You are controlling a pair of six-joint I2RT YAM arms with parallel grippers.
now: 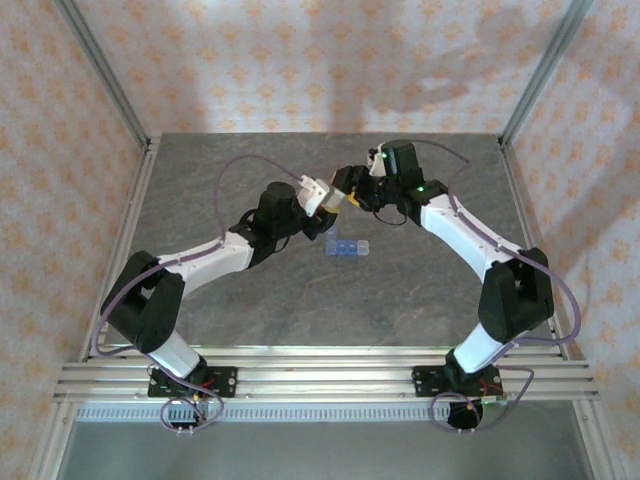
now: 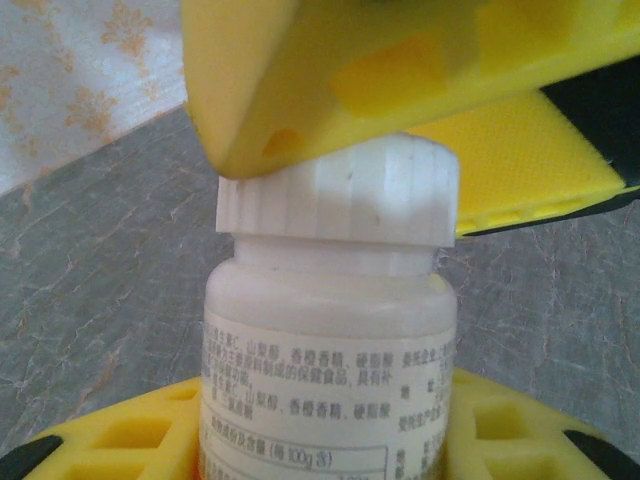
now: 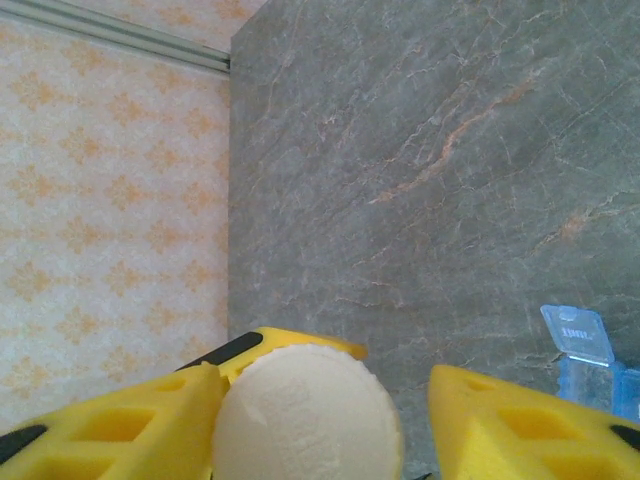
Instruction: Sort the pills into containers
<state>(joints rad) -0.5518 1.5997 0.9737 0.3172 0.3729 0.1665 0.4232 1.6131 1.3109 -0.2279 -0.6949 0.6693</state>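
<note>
Right gripper (image 3: 325, 412) at bottom edge, yellow fingers (image 3: 130, 430) spread around a round white ribbed cap (image 3: 305, 415). Cap touches the finger on the view's left; a gap separates it from the other finger. Grey veined tabletop (image 3: 420, 150) behind. Patterned wallpaper wall (image 3: 100, 200) on the left, metal rail (image 3: 120, 35) along the top. Translucent light-blue pill box (image 3: 590, 365) at right edge, one lid flipped up.

Probably a robot lab test cell: grey stone-look table (image 1: 250, 310), aluminium frame posts (image 1: 100, 65), patterned backdrop walls (image 1: 300, 60).
</note>
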